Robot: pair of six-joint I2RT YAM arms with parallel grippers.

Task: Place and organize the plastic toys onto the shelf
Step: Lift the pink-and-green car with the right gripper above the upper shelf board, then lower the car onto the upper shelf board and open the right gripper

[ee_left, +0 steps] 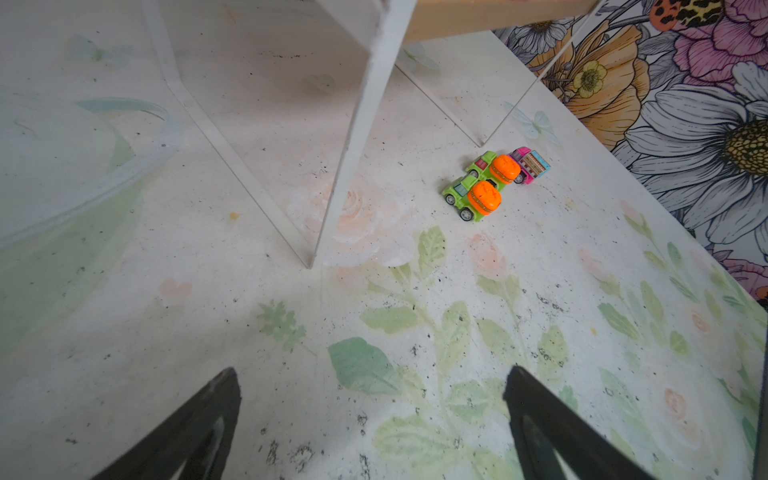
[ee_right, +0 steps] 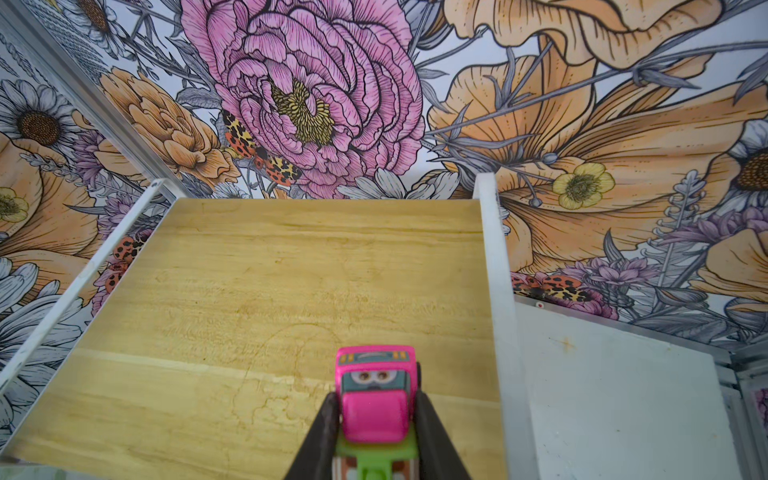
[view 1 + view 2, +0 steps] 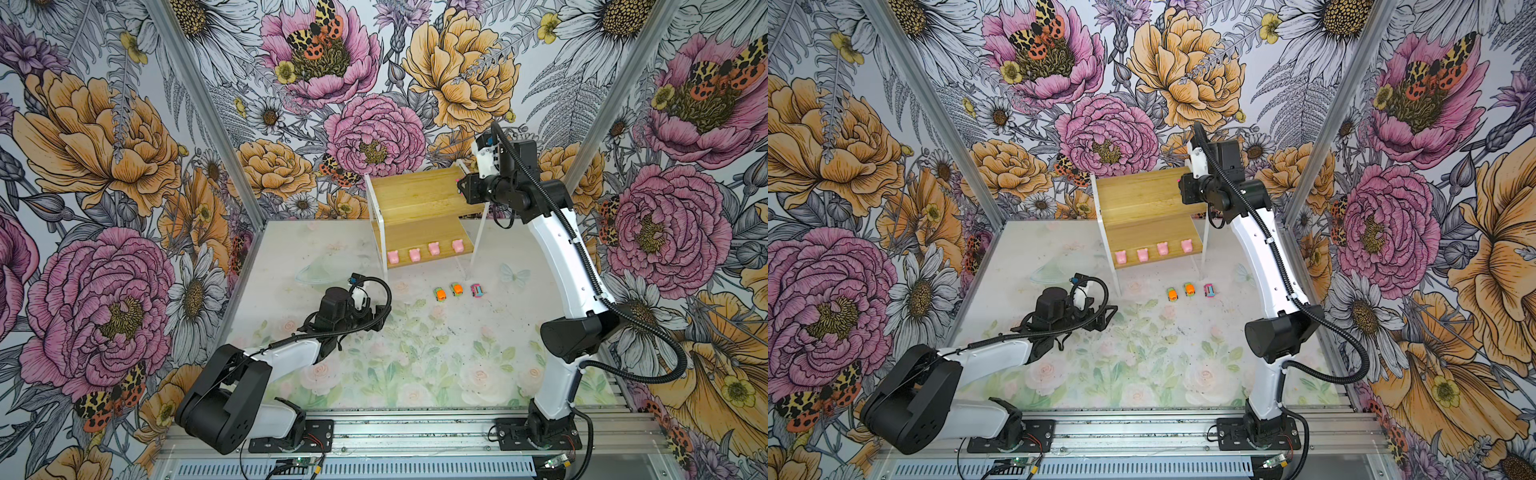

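— Where is the pink car point(image 2: 374, 386)?
— My right hand point(image 2: 376, 399) pinches it over the upper level of the shelf point(image 2: 270, 291), near the right end. The car lies lengthwise along the board, nose away from my wrist. My left hand point(image 1: 372, 370) is spread and empty.

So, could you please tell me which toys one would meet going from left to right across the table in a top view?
first orange-and-green car → second orange-and-green car → pink-and-blue car
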